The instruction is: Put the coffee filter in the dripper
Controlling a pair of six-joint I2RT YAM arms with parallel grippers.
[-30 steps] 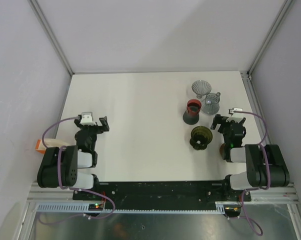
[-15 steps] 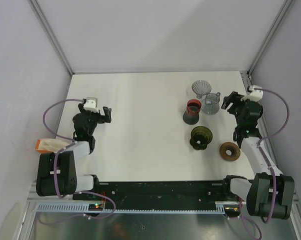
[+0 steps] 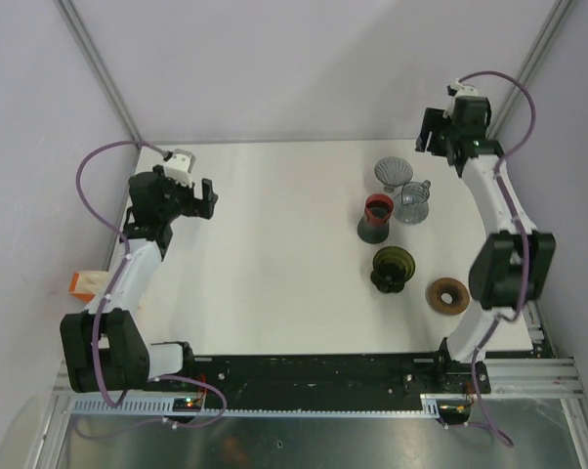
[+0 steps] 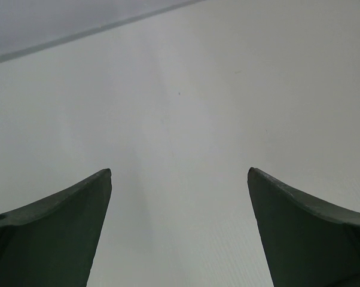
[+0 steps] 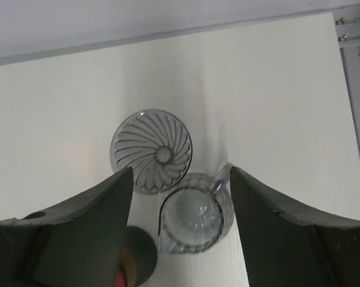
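Several cone-shaped drippers stand at the right of the table. A grey ribbed cone is farthest back. Beside it stands a clear dripper with a handle, then a black one with a red rim and an olive-green one. I cannot tell which of these is the coffee filter. My right gripper hangs open high above the clear handled dripper, holding nothing. On the left, my left gripper is open over bare table.
A brown ring lies near the right arm's base. An orange and white object sits just off the table's left edge. Grey walls and metal frame posts close in the back and both sides.
Both arms have lifted and reached forward. The right gripper swung from near the brown ring to the back right, over the clear drippers, its jaws narrowing slightly. The left gripper moved up the left side.
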